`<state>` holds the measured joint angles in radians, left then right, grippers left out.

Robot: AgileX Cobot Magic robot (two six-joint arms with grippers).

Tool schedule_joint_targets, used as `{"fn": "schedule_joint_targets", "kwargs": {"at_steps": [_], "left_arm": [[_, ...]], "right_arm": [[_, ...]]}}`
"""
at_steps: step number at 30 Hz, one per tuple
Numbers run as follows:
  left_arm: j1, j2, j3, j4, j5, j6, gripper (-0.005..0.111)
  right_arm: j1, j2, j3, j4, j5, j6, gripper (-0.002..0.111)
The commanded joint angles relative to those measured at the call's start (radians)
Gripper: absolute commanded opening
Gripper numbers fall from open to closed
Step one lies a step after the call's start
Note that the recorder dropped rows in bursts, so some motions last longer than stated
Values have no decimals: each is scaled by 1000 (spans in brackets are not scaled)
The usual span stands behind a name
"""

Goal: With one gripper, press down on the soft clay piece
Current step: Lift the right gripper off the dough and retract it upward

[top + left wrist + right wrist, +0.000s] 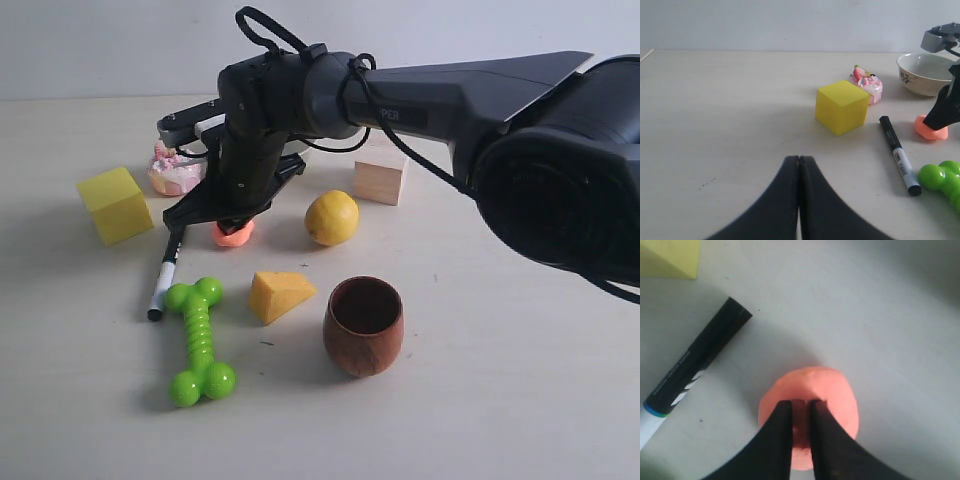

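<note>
The left claw (799,159) is pressed shut, idle. The clay (233,236) lies on the table (480,400) beside the lemon (331,217), on its marker (165,270) side, and the right claw (801,402), fingers a narrow slit apart, has its tips on the lump's top. An off-centre push could slide the lump toward the marker, or soft clay could wedge into the slit and lift off.
</note>
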<state>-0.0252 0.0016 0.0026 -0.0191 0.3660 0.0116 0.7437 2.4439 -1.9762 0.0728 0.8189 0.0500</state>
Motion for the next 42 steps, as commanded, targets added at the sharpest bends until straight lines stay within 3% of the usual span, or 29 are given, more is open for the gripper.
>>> {"fn": "schedule_joint_targets", "kwargs": {"at_steps": [1,18,24,42], "left_arm": [[-5,-2,-3,-3,-11,0,0],[-5,-2,-3,-3,-11,0,0],[-5,-2,-3,-3,-11,0,0],[-5,-2,-3,-3,-11,0,0]], "right_arm": [[0,-2,-8,-12,-1,-4,3],[0,-56,-8,-47,24,6,3],[-21,-125,6,-87,30,90,2],[-23,-590,318,-28,6,240,2]]}}
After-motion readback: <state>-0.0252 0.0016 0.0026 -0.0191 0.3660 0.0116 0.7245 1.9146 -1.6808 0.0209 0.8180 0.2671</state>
